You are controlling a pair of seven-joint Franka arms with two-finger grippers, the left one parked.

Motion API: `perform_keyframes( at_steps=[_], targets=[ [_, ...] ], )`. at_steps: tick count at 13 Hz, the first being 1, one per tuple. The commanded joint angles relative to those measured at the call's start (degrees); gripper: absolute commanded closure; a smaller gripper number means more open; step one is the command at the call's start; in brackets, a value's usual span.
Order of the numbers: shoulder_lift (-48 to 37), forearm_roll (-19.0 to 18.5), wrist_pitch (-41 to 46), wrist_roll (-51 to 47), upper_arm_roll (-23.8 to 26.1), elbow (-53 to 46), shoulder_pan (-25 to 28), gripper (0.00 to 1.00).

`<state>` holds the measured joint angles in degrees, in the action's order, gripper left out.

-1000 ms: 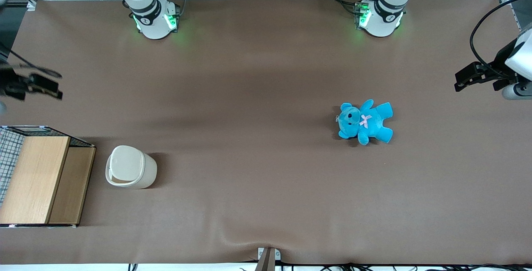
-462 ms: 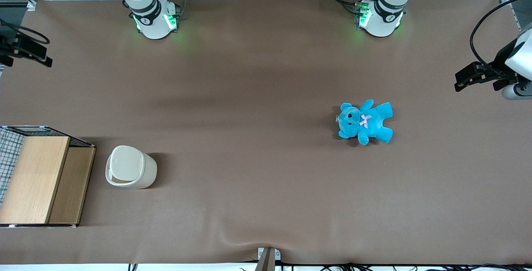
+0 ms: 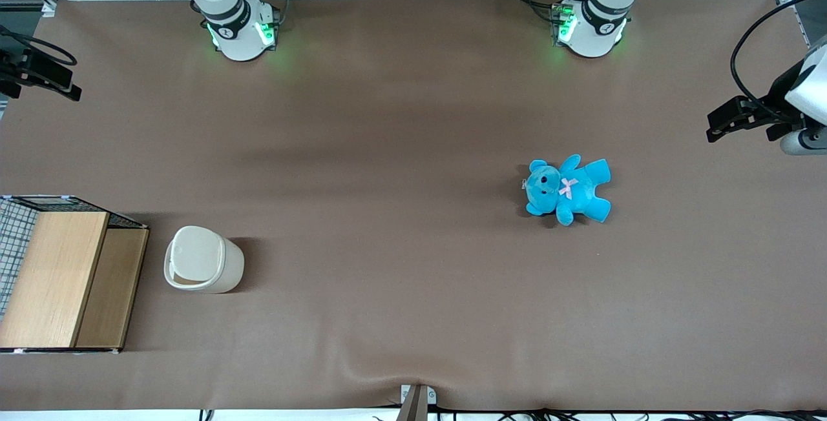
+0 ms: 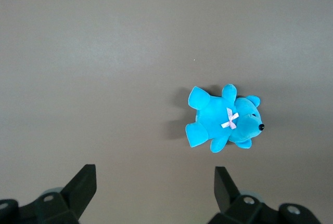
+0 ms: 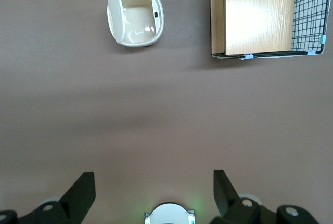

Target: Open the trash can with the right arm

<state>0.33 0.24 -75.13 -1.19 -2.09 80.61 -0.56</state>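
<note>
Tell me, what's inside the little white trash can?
Nothing shows inside the trash can: its lid stands up and the bare cream bottom is visible. The lid covers a strip of one inner wall. The gripper is open, high above the table's edge.

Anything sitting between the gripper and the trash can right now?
Nothing: in the right wrist view only bare brown table lies between the open gripper and the trash can, whose lid stands open.

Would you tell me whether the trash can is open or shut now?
Open: the trash can has its lid standing up, baring an empty inside. The open end effector is well clear.
</note>
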Motion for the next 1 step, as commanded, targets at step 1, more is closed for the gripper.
perform_keyframes(
  at_steps=[1],
  targets=[
    [-0.86,0.64,-0.19,-1.1,-0.64,0.6,0.65,0.0]
  ],
)
